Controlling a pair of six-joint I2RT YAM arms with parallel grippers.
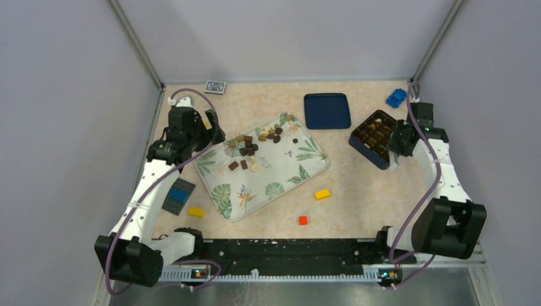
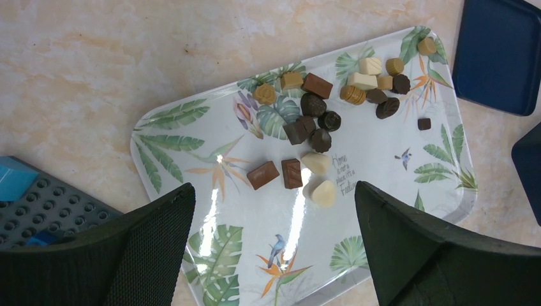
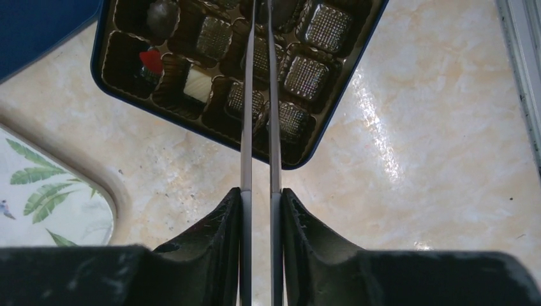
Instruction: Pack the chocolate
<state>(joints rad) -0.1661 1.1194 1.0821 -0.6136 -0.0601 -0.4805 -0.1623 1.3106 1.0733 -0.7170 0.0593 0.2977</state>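
Sandy table (image 1: pixel 357 191) sits between close grey walls. Most chocolate (image 2: pixel 312 121) lies on the leafy tray (image 2: pixel 376 153), under the left gripper (image 2: pixel 273 191), which is spread wide and holds nothing. The right gripper (image 3: pixel 261 194) squeezes thin tweezers (image 3: pixel 247 127) over the box (image 3: pixel 306 78). Their tips are hidden, so they may be carrying a piece. A piece could slip out, or the tips could bump a cup. Bare table lies between tray and box, but the right wall is near.

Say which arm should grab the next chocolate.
Right, probably: the left tool stays still over the chocolates on the tray; the right tool is at the box, shut on tweezers.
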